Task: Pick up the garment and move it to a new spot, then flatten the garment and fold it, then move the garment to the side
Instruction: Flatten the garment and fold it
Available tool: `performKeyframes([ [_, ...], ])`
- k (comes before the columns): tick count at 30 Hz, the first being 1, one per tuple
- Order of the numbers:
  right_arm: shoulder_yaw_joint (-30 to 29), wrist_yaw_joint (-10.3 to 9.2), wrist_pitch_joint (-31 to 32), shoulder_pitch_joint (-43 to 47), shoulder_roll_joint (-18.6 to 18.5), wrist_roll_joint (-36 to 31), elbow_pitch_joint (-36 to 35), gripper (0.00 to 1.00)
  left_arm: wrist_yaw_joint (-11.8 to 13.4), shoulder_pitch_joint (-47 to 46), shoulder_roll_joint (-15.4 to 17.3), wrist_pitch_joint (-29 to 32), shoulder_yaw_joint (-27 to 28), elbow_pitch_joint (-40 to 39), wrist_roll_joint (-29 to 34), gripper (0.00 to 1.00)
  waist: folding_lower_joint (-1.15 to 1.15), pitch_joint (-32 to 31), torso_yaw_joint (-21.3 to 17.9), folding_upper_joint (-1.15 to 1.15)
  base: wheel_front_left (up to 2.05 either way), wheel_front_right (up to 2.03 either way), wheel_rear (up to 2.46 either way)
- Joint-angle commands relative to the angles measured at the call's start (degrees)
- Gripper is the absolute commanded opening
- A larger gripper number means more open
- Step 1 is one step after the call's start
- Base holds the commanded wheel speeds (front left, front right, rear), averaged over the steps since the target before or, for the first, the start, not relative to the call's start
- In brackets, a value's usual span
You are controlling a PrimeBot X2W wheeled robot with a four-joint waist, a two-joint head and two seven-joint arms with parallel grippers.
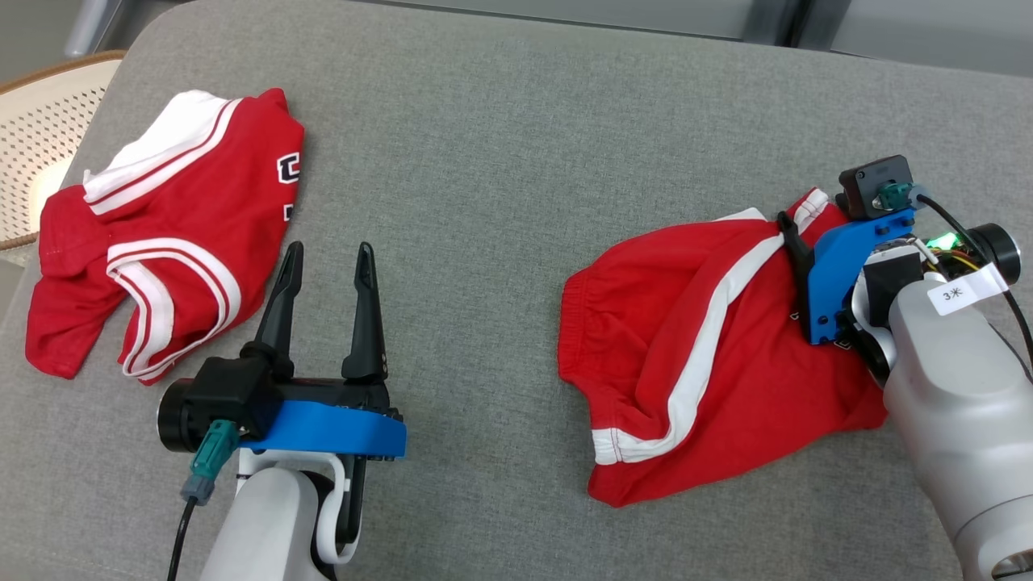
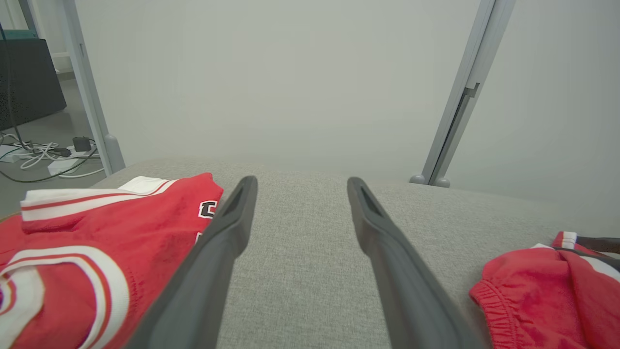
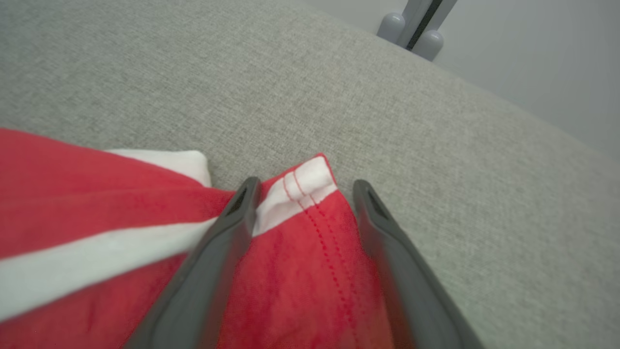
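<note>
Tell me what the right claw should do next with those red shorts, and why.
Probably close. The right claw stands open with its fingers either side of the white-trimmed corner of the red shorts, low over the grey cushion; shutting there should pinch that corner for lifting.

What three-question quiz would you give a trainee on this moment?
1. True or false: the left gripper is shut on the shirt.
2. The right gripper has its fingers either side of: A) the shirt's sleeve, B) a white-striped corner of the shorts, C) a cable.
3. How many red garments lie on the grey cushion?
Key: 1 false, it hangs open over bare cushion beside the shirt; 2 B; 3 two, shirt and shorts.
</note>
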Motion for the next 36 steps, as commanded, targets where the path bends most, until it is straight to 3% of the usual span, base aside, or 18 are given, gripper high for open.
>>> performKeyframes([
  [1, 0.18, 0.01, 0.59, 0.14, 0.2, 0.44, 1.23, 1.0, 0.29, -0.5, -0.06, -0.17, 0.27, 0.02, -0.26, 1.0, 0.0, -0.09, -0.08, 0.0, 0.0, 0.0, 0.0],
  [4, 0.62, 0.01, 0.44, -0.41, 0.27, 1.02, 3.37, 0.0, 0.19, -0.3, -0.06, -0.16, 0.17, 0.25, -0.24, 1.0, 0.0, -0.42, -0.26, 0.0, 0.0, 0.0, 0.0],
  [16, -1.35, 0.0, -12.06, -5.83, 1.51, 1.9, 3.14, 0.0, 0.37, 0.5, -0.06, -0.17, 1.19, 0.58, 0.07, 1.0, 0.0, -2.44, -2.86, 0.0, 0.0, 0.0, 0.0],
  [23, -1.81, 0.0, -17.0, -1.32, 3.5, 4.2, 1.22, 0.0, -0.31, 2.99, -0.05, -0.17, 3.06, 0.65, 1.17, 1.0, 0.0, -5.75, -7.47, 0.0, 0.0, 0.0, 0.0],
  [27, -1.27, 0.0, -17.71, 3.99, 4.36, 6.1, -3.74, 0.0, -0.57, 4.51, -0.05, -0.17, 4.33, 0.57, 2.09, 1.0, 0.0, -7.62, -10.58, 0.0, 0.0, 0.0, 0.0],
  [35, -2.59, 0.01, -17.73, 22.86, 3.68, 9.92, -23.86, 0.0, -0.86, 6.87, -0.06, -0.16, 6.14, 0.14, 3.14, 1.0, 0.0, -9.71, -14.77, 0.0, 0.0, 0.0, 0.0],
  [36, -2.59, 0.01, -17.73, 22.86, 3.68, 9.92, -23.86, 0.0, -0.86, 6.87, -0.06, -0.16, 6.14, 0.14, 3.14, 1.0, 0.0, -9.71, -14.77, 0.0, 0.0, 0.0, 0.0],
])
